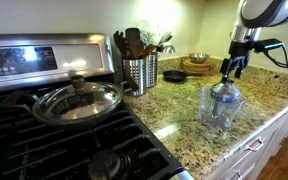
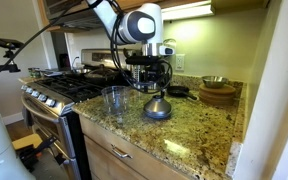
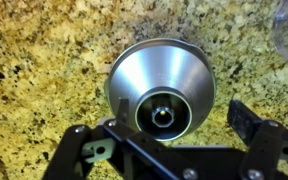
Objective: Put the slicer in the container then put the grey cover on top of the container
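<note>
The stove (image 1: 44, 115) fills one end of the table (image 1: 179, 125), with a lidded pan (image 1: 76, 100) on it and a steel utensil holder (image 1: 139, 72) beside it. The container (image 2: 114, 99) stands upright near the table's front edge, about mid-length. I cannot tell whether the slicer is inside it. The cover (image 3: 164, 90) sits dome-up on the table just beside the container, on the side away from the stove. The gripper (image 2: 156, 86) hangs right above the cover, its fingers (image 3: 76, 142) spread wide with nothing between them.

The cover looks smooth and tapered, so a pinch on the dome may squeeze it out or tip it. A skewed grip would likely land it crooked on the container. A nudge could knock that light cup toward the front edge. If the slicer is not in yet, covering now would be out of order.

No brand or writing can be read; the stove's panel is too small.
</note>
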